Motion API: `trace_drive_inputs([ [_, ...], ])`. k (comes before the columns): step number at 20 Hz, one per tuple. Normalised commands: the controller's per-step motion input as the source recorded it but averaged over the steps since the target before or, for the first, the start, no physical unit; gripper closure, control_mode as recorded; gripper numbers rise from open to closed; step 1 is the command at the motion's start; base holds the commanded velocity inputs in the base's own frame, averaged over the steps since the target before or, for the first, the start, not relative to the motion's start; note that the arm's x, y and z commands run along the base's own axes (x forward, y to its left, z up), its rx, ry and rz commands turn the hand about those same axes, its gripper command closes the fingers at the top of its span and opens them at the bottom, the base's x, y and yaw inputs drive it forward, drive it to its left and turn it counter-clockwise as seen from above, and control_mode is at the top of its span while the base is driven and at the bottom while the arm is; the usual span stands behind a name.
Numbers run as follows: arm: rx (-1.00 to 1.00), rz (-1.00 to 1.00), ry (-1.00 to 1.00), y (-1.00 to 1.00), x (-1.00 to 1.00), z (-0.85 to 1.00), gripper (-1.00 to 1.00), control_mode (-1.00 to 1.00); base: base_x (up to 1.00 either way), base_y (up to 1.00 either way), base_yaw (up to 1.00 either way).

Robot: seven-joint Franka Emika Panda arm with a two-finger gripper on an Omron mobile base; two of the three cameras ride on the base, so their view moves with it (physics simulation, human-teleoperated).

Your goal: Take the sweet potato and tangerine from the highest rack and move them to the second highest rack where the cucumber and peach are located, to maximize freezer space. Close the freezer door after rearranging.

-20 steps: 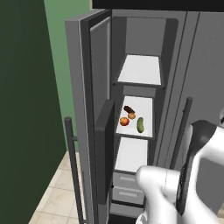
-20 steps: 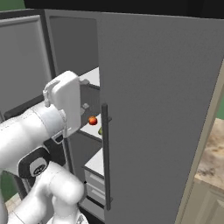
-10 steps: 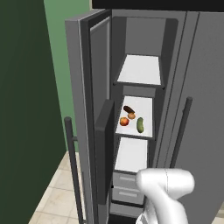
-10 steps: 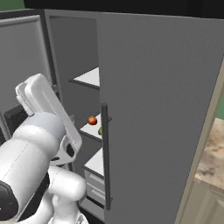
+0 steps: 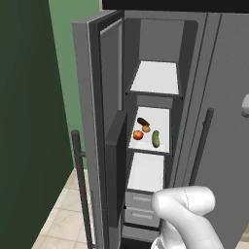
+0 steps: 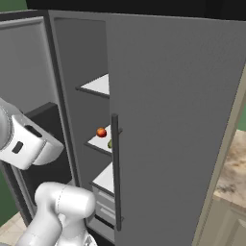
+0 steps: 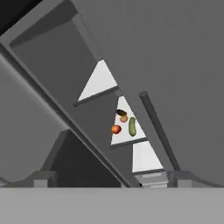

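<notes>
Sweet potato (image 5: 142, 121), tangerine (image 5: 146, 129), peach (image 5: 138, 134) and cucumber (image 5: 156, 138) together on second highest rack (image 5: 165, 146); highest rack (image 5: 155, 80) bare; arm swung aside since a moment ago, fingers spread and grasping nothing; freezer door (image 5: 92, 121) open, not yet closed.

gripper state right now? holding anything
Gripper: open, holding nothing, its fingertips spread wide with only the open freezer ahead of them.
</notes>
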Motion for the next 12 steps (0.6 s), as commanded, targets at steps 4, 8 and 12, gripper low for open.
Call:
trace_drive_inputs([
  [4, -0.23, 0.01, 0.0, 0.07, -0.36, -0.29, -1.0, 1.0, -0.19, 0.07, 0.0],
  [8, 0.0, 0.0, 0.0, 0.0, 0.0, 0.0, -1.0, 1.0, -0.76, 0.63, 0.0],
  [12, 0.0, 0.0, 0.0, 0.0, 0.0, 0.0, -1.0, 1.0, -0.46, 0.94, 0.0],
])
